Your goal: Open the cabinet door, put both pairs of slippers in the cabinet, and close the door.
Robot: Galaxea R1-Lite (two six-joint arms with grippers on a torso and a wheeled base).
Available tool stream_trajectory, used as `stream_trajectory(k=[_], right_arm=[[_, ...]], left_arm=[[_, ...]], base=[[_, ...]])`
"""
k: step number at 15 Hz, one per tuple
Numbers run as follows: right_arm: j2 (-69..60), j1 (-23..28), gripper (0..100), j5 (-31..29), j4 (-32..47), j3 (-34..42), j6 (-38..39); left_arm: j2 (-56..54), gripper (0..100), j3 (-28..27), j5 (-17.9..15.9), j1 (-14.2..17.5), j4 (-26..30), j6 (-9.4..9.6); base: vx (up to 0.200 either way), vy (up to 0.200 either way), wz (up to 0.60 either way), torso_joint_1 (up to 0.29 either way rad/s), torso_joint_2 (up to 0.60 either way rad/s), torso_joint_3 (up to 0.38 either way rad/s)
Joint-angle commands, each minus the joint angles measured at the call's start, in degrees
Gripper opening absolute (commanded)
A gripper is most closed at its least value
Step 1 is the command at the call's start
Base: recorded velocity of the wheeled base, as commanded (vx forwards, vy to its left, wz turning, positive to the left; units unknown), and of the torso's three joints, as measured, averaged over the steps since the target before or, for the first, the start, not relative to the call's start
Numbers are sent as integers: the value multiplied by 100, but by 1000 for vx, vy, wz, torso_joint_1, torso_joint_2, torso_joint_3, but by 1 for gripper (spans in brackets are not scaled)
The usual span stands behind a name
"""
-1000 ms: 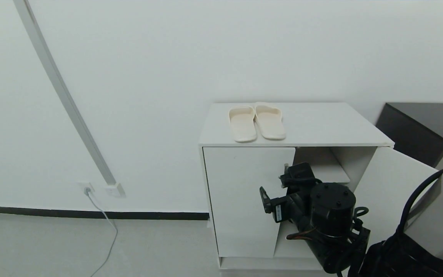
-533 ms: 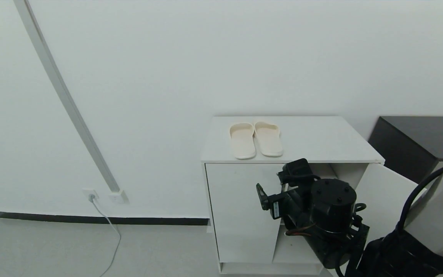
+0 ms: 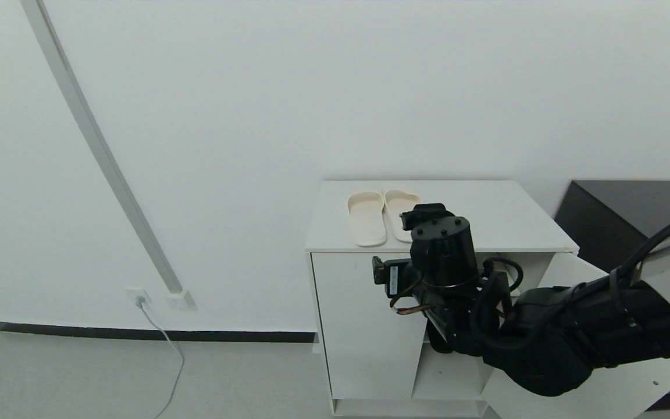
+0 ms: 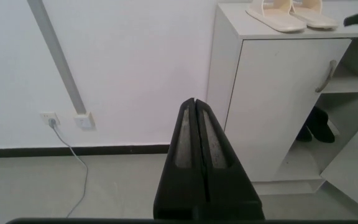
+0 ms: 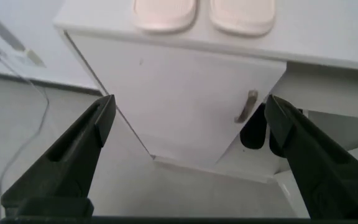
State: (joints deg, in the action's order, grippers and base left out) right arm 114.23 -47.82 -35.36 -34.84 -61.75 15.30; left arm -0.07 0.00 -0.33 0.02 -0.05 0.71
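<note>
A cream pair of slippers point(image 3: 368, 219) lies on top of the white cabinet point(image 3: 486, 218). The cabinet's left door point(image 3: 364, 326) is shut and its right door point(image 3: 614, 396) hangs open. A dark pair of slippers point(image 4: 319, 124) sits low inside the open half, also seen past the door handle point(image 5: 247, 106) as dark slippers point(image 5: 257, 132). My right gripper point(image 5: 190, 106) is open, in front of the cabinet's upper front edge, just below the cream slippers point(image 5: 166, 9). My left gripper point(image 4: 195, 109) is shut with nothing in it, well back and to the left of the cabinet point(image 4: 278, 106).
A black piece of furniture point(image 3: 631, 209) stands right of the cabinet, beyond the open door. A grey cable duct point(image 3: 96, 145) runs slantwise down the wall to a socket with a cable point(image 3: 137, 298). Bare floor point(image 3: 108, 372) lies to the left.
The head camera has shifted, so the cabinet sits lower in the picture. My right arm has risen from in front of the open compartment to the level of the cabinet's top edge.
</note>
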Motion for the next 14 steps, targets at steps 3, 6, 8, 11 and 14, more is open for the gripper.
stream_trajectory(k=[3,6,8,11,14], right_arm=[[109,-8,100,-76,-146,-92,-9],[258,10,100,-155,-533,-22,-194],[258,10,100,-155,-647,66,-317],[293,45,100,-93,-647,66,-317],[487,98,100,21,-647,-13,-326]], left_arm=[[7,0,0,-2,-2,-4,0],[7,0,0,-2,6,-4,0],[7,0,0,-2,6,-4,0],[7,0,0,-2,-2,-4,0],[7,0,0,-2,6,5,0]], base=[[133,0,0,2,0,0],[200,0,0,-4,-2,-1],[200,0,0,2,2,7],[200,0,0,9,1,-4],[200,0,0,-2,1,1]])
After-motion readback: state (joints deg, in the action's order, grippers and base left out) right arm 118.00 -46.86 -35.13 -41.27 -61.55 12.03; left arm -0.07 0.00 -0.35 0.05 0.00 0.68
